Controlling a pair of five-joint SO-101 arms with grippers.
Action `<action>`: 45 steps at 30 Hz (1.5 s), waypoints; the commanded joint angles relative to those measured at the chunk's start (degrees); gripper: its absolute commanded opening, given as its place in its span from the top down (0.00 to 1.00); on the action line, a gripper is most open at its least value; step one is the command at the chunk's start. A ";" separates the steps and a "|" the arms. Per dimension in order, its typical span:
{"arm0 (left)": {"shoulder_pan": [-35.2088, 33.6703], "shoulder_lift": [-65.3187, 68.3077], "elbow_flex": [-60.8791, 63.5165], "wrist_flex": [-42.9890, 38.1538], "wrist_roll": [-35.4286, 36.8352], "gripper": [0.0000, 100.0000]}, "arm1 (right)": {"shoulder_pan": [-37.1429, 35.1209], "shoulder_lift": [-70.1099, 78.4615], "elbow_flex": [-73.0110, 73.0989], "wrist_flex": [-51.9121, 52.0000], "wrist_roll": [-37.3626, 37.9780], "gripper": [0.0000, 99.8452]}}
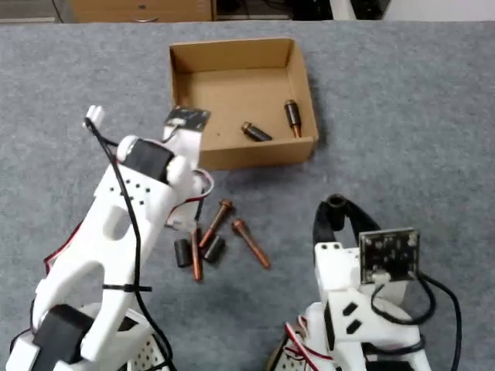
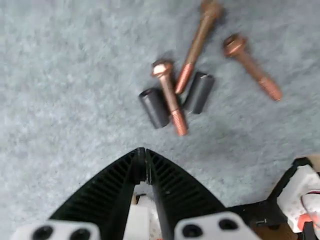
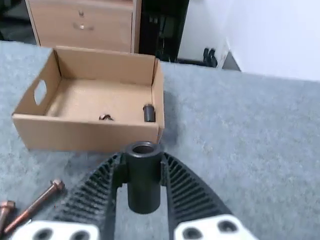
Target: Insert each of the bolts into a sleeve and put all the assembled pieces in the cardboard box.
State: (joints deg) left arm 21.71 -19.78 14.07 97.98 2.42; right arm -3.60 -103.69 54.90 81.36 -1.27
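Observation:
My right gripper (image 3: pixel 142 162) is shut on a black sleeve (image 3: pixel 143 176), held upright above the table in front of the cardboard box (image 3: pixel 75 134); from above the sleeve (image 1: pixel 335 205) shows right of the loose parts. My left gripper (image 2: pixel 143 154) is shut with nothing in it, hovering just short of three copper bolts (image 2: pixel 170 97) (image 2: pixel 196 47) (image 2: pixel 252 72) and two black sleeves (image 2: pixel 154 107) (image 2: pixel 199 93) lying in a cluster on the grey cloth. The box (image 1: pixel 186 77) holds two assembled pieces (image 1: pixel 255 132) (image 1: pixel 292 116).
The left arm (image 1: pixel 139 193) reaches over the table's left side and covers the box's near left corner. A wooden drawer cabinet (image 3: pixel 80 22) stands behind the table. Open grey cloth lies right of the box.

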 commanded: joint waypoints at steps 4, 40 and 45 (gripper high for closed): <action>5.27 2.42 -5.19 -9.41 4.40 0.98 | 1.01 -6.20 4.97 0.26 0.26 1.00; 3.69 20.62 1.58 -28.75 -15.65 0.90 | 1.01 -6.20 7.16 0.44 0.26 1.00; 1.76 20.62 6.42 -33.14 -15.65 0.90 | 1.01 -6.20 7.16 0.44 0.26 1.00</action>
State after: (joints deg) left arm 24.97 1.14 19.52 66.86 -12.88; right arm -3.60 -103.69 61.93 81.71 -1.27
